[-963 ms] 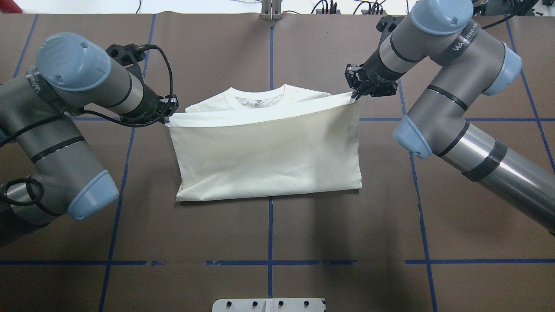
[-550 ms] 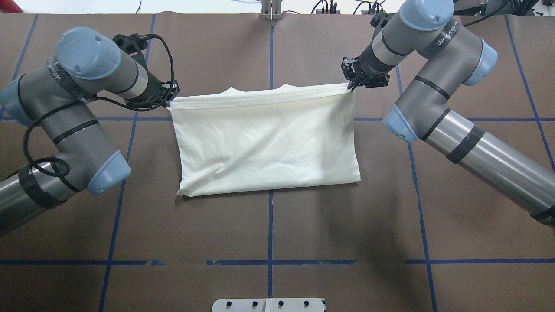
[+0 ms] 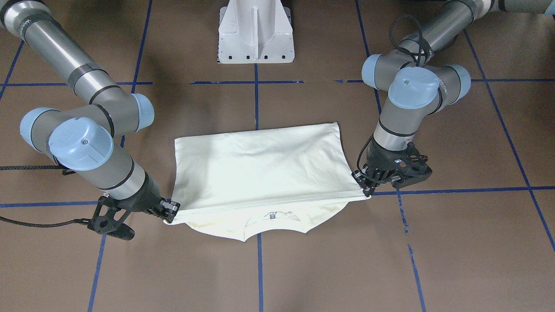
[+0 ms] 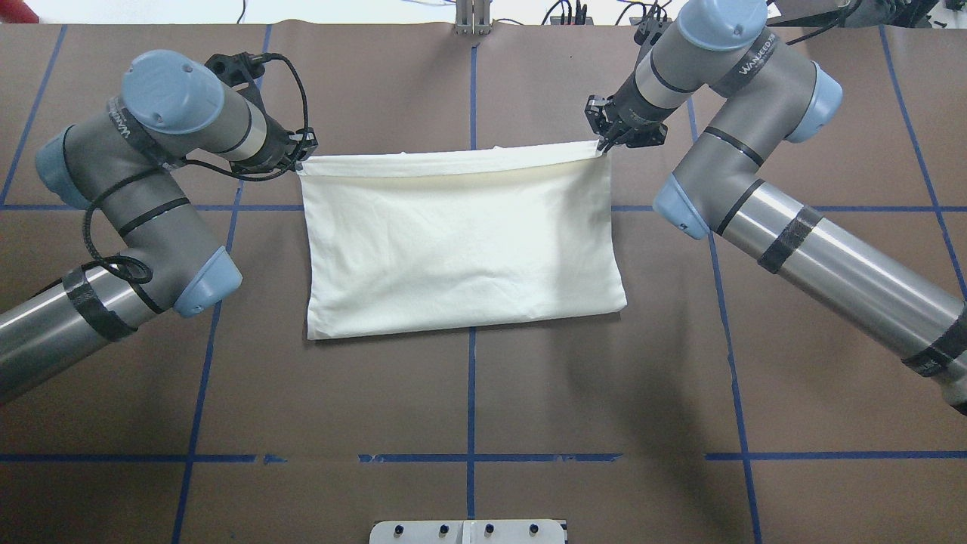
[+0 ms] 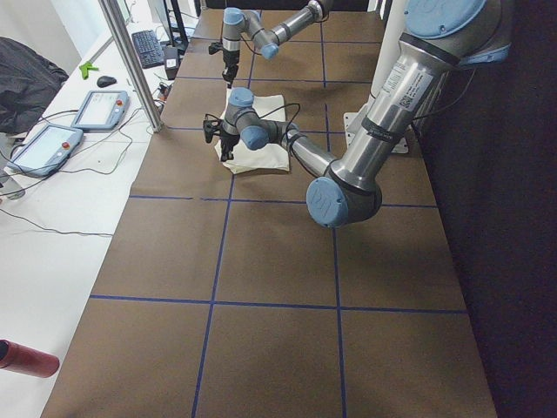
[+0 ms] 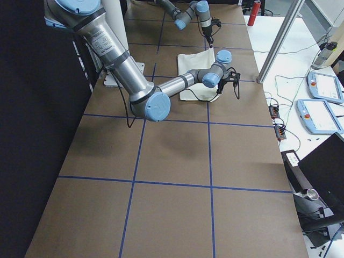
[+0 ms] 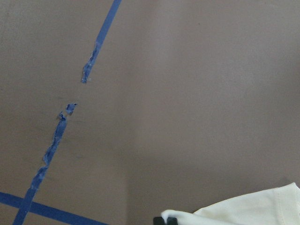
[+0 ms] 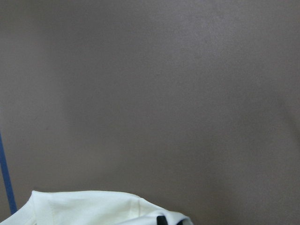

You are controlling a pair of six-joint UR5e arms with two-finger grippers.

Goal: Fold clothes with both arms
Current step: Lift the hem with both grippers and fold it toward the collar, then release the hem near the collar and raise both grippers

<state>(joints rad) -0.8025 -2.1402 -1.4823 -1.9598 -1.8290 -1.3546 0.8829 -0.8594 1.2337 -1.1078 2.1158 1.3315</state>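
The cream-white T-shirt (image 4: 461, 242) lies folded on the brown table, plain side up. Its top layer is stretched between both grippers. My left gripper (image 4: 297, 162) is shut on the far left corner of that layer, and my right gripper (image 4: 604, 144) is shut on the far right corner. In the front-facing view the left gripper (image 3: 366, 190) and the right gripper (image 3: 170, 212) hold this edge just above the T-shirt (image 3: 260, 164), and the collar (image 3: 271, 216) with its label pokes out beneath. Each wrist view shows a pinched bit of cloth (image 7: 248, 213) (image 8: 93, 208).
The white pedestal (image 3: 256, 32) stands at the robot's side of the table, behind the shirt. Blue tape lines (image 4: 471, 393) cross the brown surface. Beside the table's far edge are a side table with teach pendants (image 5: 52, 144) and a metal post (image 5: 130, 61).
Both grippers have carried the top layer's edge away from the robot, over the collar. In the overhead view the collar was in plain sight a second ago and is now almost covered.
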